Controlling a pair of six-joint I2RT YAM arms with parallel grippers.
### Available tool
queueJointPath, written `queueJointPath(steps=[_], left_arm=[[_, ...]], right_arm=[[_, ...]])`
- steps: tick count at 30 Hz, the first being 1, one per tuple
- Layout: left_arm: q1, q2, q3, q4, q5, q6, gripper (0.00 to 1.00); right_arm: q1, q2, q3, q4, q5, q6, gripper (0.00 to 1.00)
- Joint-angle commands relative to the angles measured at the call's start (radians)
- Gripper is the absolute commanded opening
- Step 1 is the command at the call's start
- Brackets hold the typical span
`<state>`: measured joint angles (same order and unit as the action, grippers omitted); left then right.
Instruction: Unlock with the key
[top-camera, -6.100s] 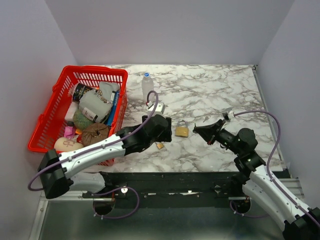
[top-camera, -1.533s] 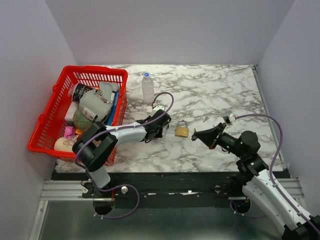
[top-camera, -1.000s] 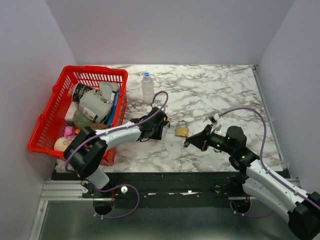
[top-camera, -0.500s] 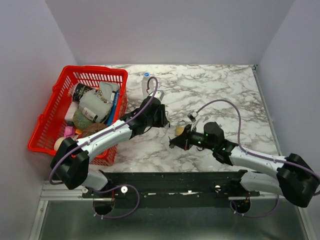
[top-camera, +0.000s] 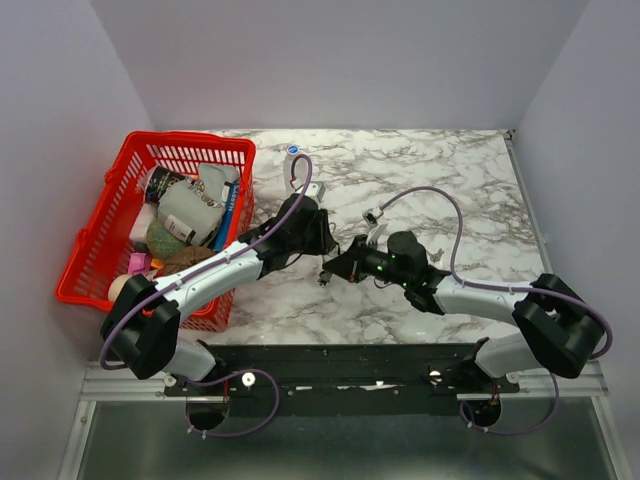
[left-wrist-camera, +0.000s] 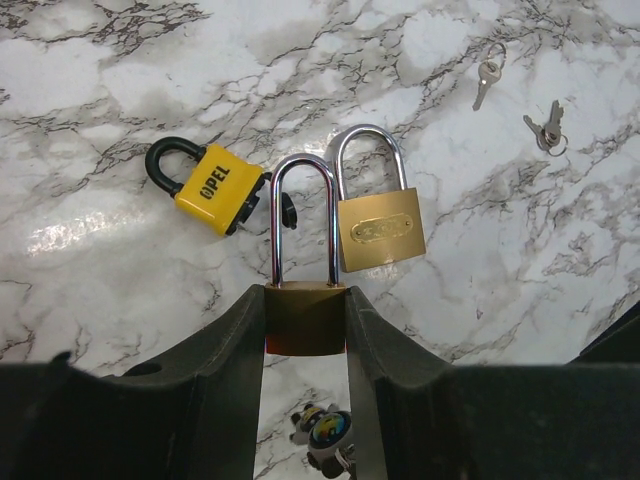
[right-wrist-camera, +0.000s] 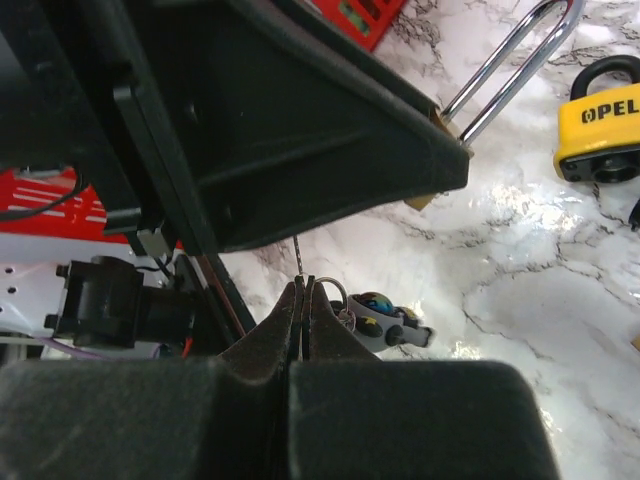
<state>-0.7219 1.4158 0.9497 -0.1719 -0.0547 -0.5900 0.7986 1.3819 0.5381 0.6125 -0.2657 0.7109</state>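
Padlock (left-wrist-camera: 305, 320) clamped in left tool (left-wrist-camera: 305, 300), shackle still shut, lower centre of frame; right tool (right-wrist-camera: 302, 292), clenched on key (right-wrist-camera: 297, 255), poised just beneath. Insertion and turn apparently remain.

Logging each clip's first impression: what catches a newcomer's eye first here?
Mid-table, the left gripper clamps a brass padlock by its body while the right gripper pinches a key close to its base. A yellow padlock and a second brass padlock lie on the marble; a crammed red basket stands far left.

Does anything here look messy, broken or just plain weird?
Nothing is broken or spilled. The only oddity: a yellow padlock, a brass padlock and loose keys lie scattered at different angles on the table.
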Motion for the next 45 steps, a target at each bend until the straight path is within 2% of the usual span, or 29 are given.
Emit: queueJointPath(steps=[1, 20, 45], left_arm=[[0.003, -0.031, -0.002, 0.040, 0.013, 0.004, 0.00], [0.001, -0.021, 0.000, 0.049, 0.036, 0.001, 0.00], [0.003, -0.005, 0.000, 0.054, 0.049, -0.004, 0.00]], right_arm=[[0.002, 0.042, 0.028, 0.059, 0.057, 0.051, 0.01], [-0.018, 0.109, 0.037, 0.073, 0.129, 0.136, 0.01], [-0.056, 0.132, 0.046, 0.101, 0.177, 0.144, 0.01]])
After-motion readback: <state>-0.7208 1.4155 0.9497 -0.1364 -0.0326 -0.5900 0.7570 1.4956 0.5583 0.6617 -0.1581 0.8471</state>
